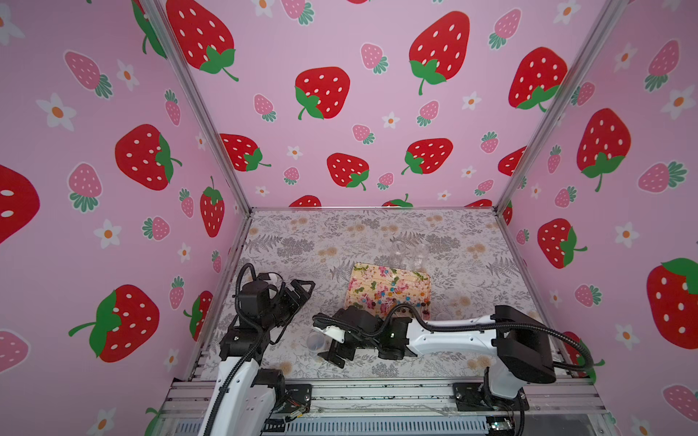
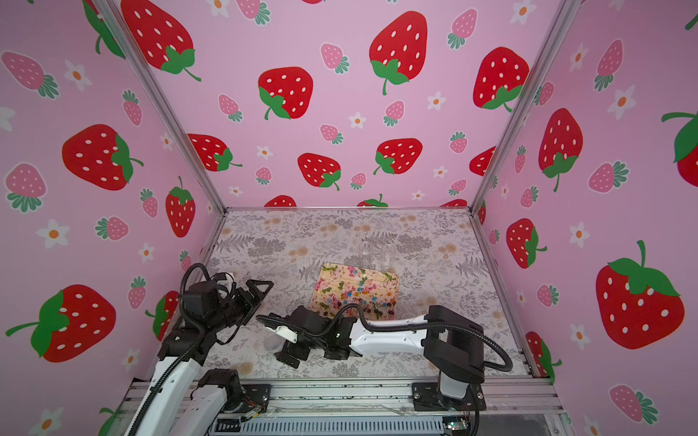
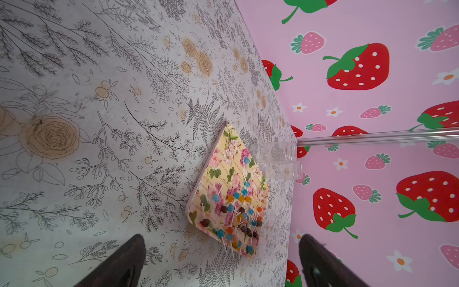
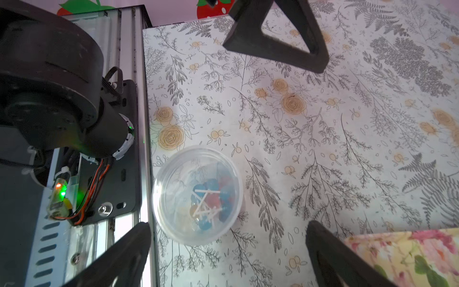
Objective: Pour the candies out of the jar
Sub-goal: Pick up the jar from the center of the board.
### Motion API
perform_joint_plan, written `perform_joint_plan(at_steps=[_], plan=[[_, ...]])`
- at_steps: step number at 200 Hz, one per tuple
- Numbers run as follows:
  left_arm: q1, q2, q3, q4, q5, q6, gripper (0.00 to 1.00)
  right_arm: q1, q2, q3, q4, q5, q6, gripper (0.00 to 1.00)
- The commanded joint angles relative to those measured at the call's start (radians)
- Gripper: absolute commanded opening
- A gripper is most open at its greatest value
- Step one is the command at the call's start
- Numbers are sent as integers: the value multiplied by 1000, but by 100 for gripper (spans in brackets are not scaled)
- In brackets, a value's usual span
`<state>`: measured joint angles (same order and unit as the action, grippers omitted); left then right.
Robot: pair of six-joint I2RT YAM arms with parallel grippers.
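The clear jar (image 4: 197,195) stands on the table near the front edge with its mouth up, and a few blue, red and orange candies (image 4: 208,196) lie at its bottom. Both top views show this jar (image 1: 314,341) (image 2: 272,341). My right gripper (image 4: 227,227) (image 1: 329,345) is open just beside the jar. The jar's rim lies close to one finger and nothing is gripped. Many more candies (image 3: 238,216) (image 1: 393,294) are spread on the flowered tray (image 3: 223,154) (image 1: 362,279). My left gripper (image 3: 222,238) (image 1: 302,287) hangs open and empty to the left, pointing toward the tray.
Two empty clear jars (image 1: 397,249) (image 1: 421,252) stand behind the tray, also in the left wrist view (image 3: 275,151). The right arm (image 1: 453,332) stretches across the front of the table. Strawberry walls close in three sides, and a metal rail (image 1: 377,392) runs along the front.
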<state>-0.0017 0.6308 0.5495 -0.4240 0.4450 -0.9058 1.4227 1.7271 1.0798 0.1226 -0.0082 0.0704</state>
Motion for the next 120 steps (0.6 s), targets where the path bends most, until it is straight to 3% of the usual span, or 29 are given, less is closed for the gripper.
perform_joint_plan(at_steps=[1, 71, 120], plan=[[7, -1, 0, 7, -5, -22, 99, 10, 25, 34, 69, 10, -26, 99], [7, -3, -12, 26, 7, -30, 99, 12, 105, 64, 131, -14, -40, 97], [6, -6, -24, 36, 17, -45, 99, 11, 135, 64, 189, -12, -26, 87]])
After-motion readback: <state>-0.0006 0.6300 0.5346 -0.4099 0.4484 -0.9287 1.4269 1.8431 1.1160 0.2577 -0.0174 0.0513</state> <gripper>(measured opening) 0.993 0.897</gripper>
